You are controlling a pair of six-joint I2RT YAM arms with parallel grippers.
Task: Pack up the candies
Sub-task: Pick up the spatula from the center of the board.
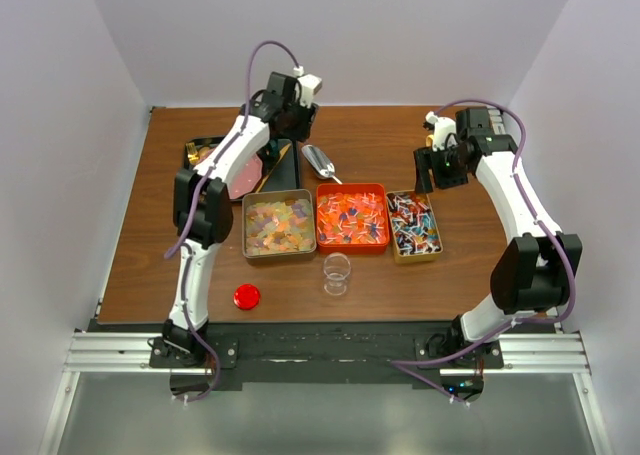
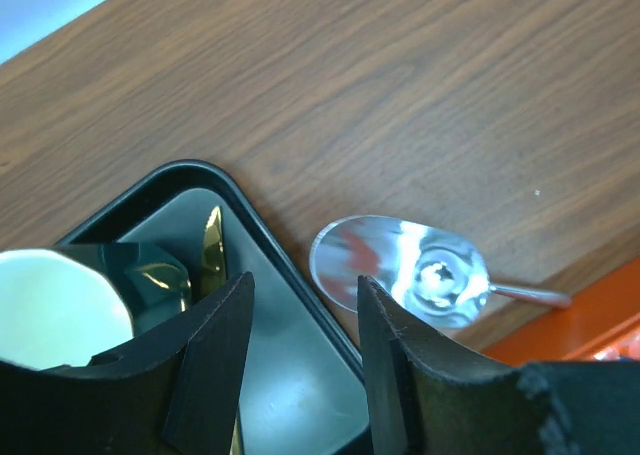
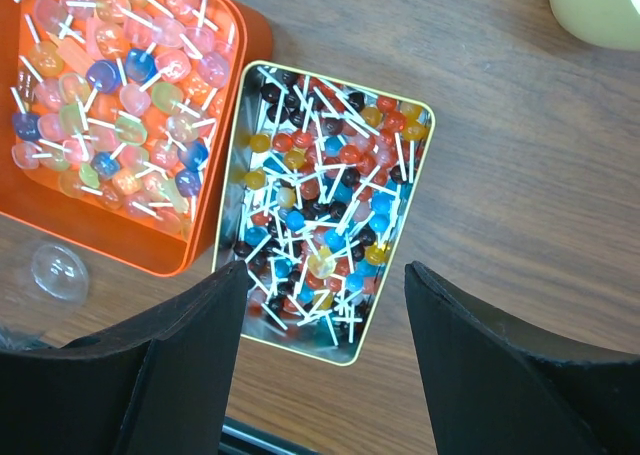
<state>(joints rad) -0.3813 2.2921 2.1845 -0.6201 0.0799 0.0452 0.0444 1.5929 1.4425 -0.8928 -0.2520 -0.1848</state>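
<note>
Left arm: it rises from its base at the near edge and reaches to the far side of the table point(image 1: 150, 265). The left gripper point(image 2: 303, 295) points down over a corner of a black tray point(image 2: 285, 355). Its jaws are parted and nothing is between them; it is released. The tray holds shiny gold-coloured pieces point(image 2: 212, 243) that I cannot identify. A metal scoop point(image 2: 410, 270) lies on the wood just beside the tray's rim, bowl upward.

Right arm: the elbow is set out toward the right edge and the forearm is folded back inward. The right gripper point(image 3: 328, 275) hangs above the table, facing down, with its jaws spread wide. It grasps nothing.

Containers: the candies point(image 1: 352, 217) lie in three open tins set side by side in a row at mid-table.
- Grey tin point(image 1: 246, 227), on the left: pale yellow, orange and pink pieces.
- Orange tin point(image 3: 240, 35), in the middle: larger translucent sweets on white sticks, in mixed colours.
- Gold-rimmed tin point(image 3: 345, 360), on the right: small red, blue, yellow and dark sweets on white sticks, heaped loosely. In the right wrist view this tin sits between the two fingers.

A clear cup point(image 1: 337, 273) stands upright just in front of the orange tin. A small red disc point(image 1: 246, 296) lies near the front edge, apart from the tins.
</note>
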